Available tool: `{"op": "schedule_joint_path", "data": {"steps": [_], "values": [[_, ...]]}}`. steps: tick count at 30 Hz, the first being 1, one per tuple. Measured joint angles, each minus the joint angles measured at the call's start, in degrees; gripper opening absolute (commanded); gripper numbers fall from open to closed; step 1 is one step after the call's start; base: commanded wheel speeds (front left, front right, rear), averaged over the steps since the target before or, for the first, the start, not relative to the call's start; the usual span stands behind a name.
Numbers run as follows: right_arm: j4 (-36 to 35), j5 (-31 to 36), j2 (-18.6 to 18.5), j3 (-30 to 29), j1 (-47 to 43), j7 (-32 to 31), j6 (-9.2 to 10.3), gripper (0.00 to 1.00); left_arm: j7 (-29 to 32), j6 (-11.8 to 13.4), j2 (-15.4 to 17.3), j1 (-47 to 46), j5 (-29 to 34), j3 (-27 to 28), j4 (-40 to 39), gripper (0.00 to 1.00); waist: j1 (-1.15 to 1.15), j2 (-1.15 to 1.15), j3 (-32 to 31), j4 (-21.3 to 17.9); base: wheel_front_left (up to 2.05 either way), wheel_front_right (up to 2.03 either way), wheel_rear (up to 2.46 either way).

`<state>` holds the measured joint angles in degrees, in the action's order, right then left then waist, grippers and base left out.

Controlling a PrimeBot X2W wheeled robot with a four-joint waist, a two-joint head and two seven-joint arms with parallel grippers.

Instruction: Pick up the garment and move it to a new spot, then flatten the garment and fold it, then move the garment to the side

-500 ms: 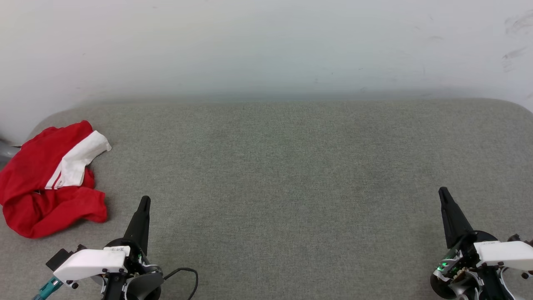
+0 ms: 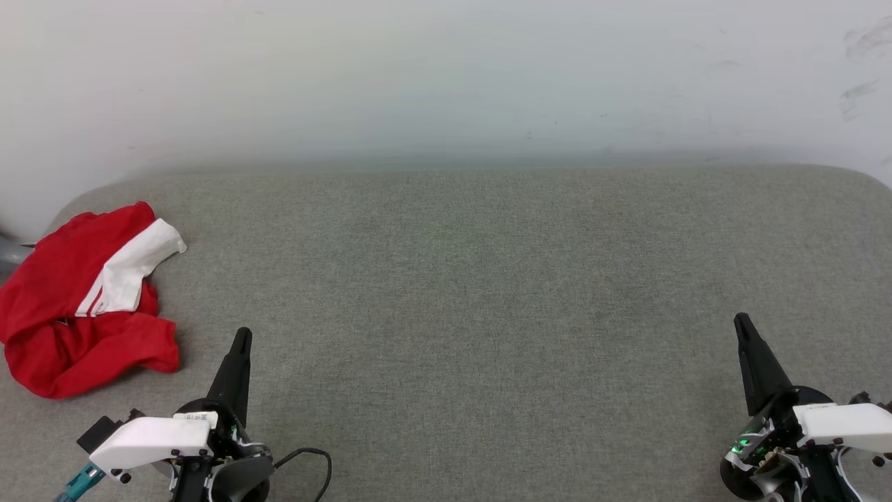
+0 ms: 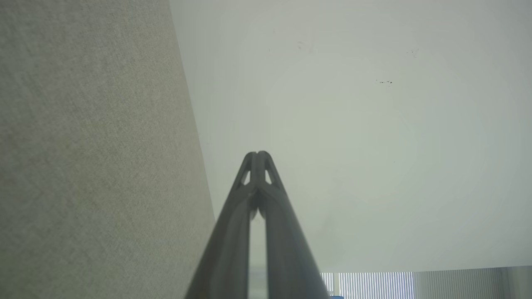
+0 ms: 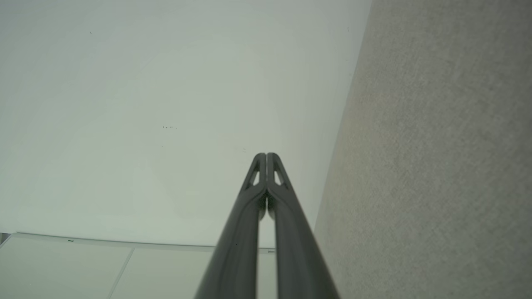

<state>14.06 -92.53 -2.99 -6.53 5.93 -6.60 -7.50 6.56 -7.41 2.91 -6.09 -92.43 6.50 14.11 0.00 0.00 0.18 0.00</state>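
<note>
One garment (image 2: pixel 70 314) on record: a red shirt, crumpled in a heap, with one white sleeve (image 2: pixel 129 268) showing red-and-white striped trim. It lies at the far left of the grey fabric surface (image 2: pixel 453 314), close to the left edge. Two grippers counted. The left gripper (image 2: pixel 242 335) sits near, just right of the garment and apart from it, fingers pressed together, holding nothing. The right gripper (image 2: pixel 740 319) sits near right, well apart, likewise closed and empty. One white wall (image 2: pixel 446 84) stands behind.
</note>
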Motion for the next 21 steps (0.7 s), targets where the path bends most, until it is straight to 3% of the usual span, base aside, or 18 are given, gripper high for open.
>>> {"op": "schedule_joint_path", "data": {"steps": [3,4,12,21], "values": [[0.1,0.0,0.0,0.0,0.0,0.0,0.0,0.0,0.0,0.0,0.0,0.0,0.0,0.0,0.1,0.0,0.0,0.0,0.0,0.0,0.0,0.0,0.0],[0.4,0.0,0.0,0.0,-0.3,0.0,0.0,1.0,0.0,0.0,0.0,0.2,0.0,-0.1,0.5,1.0,0.0,0.0,0.0,0.0,0.0,0.0,0.0],[2.0,0.9,0.1,0.3,-2.6,1.4,0.01,1.0,-1.5,0.1,-0.2,2.4,0.7,-0.7,1.5,1.0,0.0,0.0,0.0,0.0,0.0,0.0,0.0],[-0.1,7.5,0.1,-0.5,-2.8,3.9,0.01,1.0,-3.9,0.4,-0.2,2.4,7.2,-0.1,0.2,1.0,0.0,0.0,0.2,0.0,0.0,0.0,0.0]]}}
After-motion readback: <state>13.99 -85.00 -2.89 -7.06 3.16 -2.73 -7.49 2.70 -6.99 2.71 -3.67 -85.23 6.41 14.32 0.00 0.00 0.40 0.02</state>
